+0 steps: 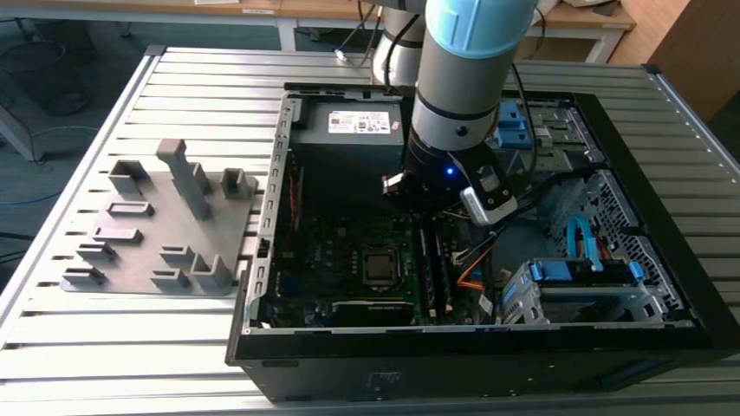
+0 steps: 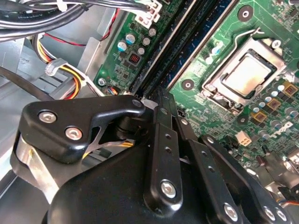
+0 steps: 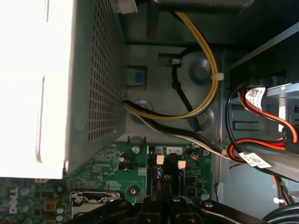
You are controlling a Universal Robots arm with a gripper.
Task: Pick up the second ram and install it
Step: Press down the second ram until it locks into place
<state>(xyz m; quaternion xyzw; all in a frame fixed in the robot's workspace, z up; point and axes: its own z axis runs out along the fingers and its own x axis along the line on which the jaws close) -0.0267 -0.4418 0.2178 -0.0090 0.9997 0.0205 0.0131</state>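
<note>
In the exterior view a white label (image 1: 362, 121) sits on the power supply (image 1: 310, 130) in the upper middle of the frame; its dark print is too small to read. In the first wrist view a white tag (image 3: 254, 96) hangs on the red and black cables (image 3: 261, 112) and a second white tag (image 3: 254, 159) on the orange cable (image 3: 243, 145). Both carry fine black print and bar-like marks that cannot be made out. White lettering (image 3: 10, 200) is printed on the green motherboard (image 3: 107, 163). In the second wrist view, tiny white markings (image 2: 275, 126) on that board are not legible.
</note>
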